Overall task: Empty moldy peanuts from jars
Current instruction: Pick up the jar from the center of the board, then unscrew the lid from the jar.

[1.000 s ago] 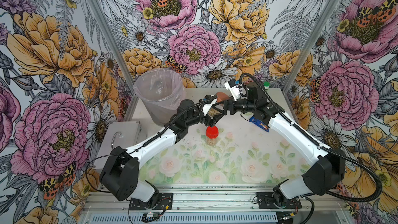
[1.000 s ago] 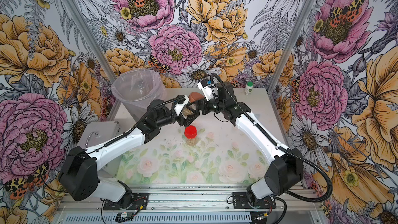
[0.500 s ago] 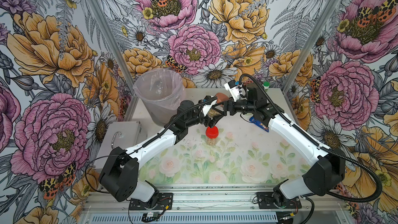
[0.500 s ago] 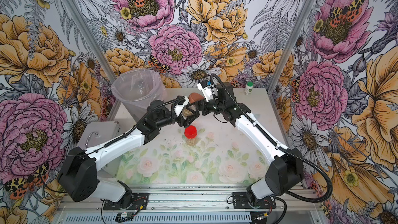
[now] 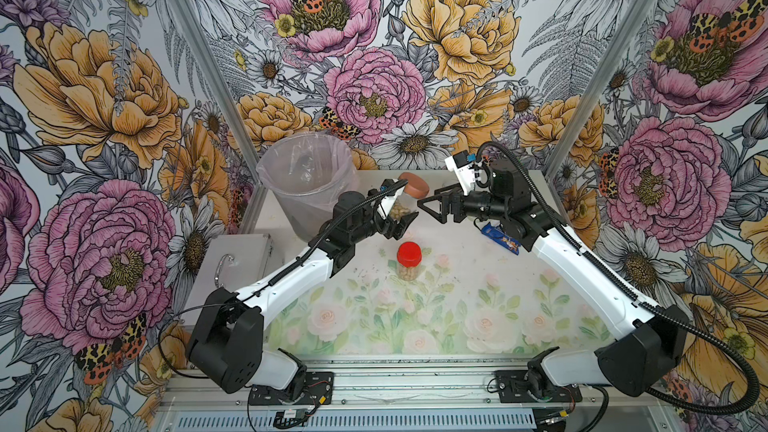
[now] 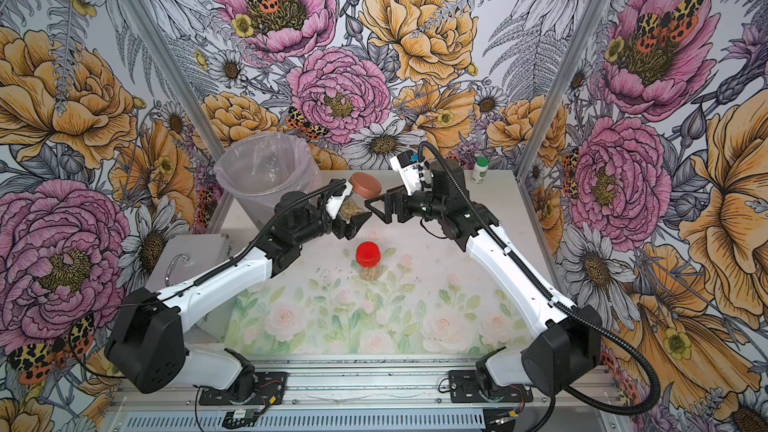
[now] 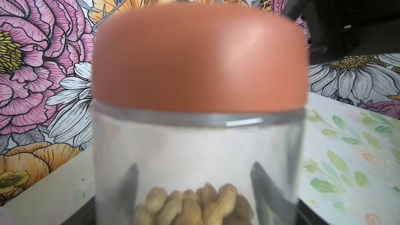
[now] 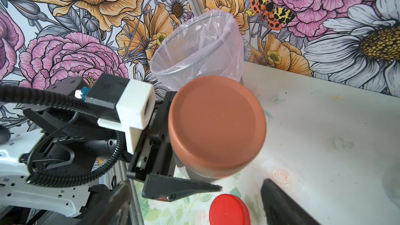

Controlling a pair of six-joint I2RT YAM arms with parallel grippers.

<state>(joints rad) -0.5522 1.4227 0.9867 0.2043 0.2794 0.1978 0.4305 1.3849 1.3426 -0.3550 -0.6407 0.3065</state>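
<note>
Two jars: red jar (image 5: 409,261) on the bench (image 5: 457,284); brown jar (image 5: 398,209), likely light, rigid, slick, hangs tilted, clamped in left gripper (image 5: 401,219); right gripper (image 5: 426,198) gapes beside its lid (image 5: 414,187), the natural hold.

No legible text anywhere.

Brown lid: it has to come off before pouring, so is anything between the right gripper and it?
Nothing visible. The right gripper, jaws open, faces the brown lid with only air between; the left gripper holds that jar tilted toward it. The red-lidded jar stands lower, on the table, out of the path.
</note>
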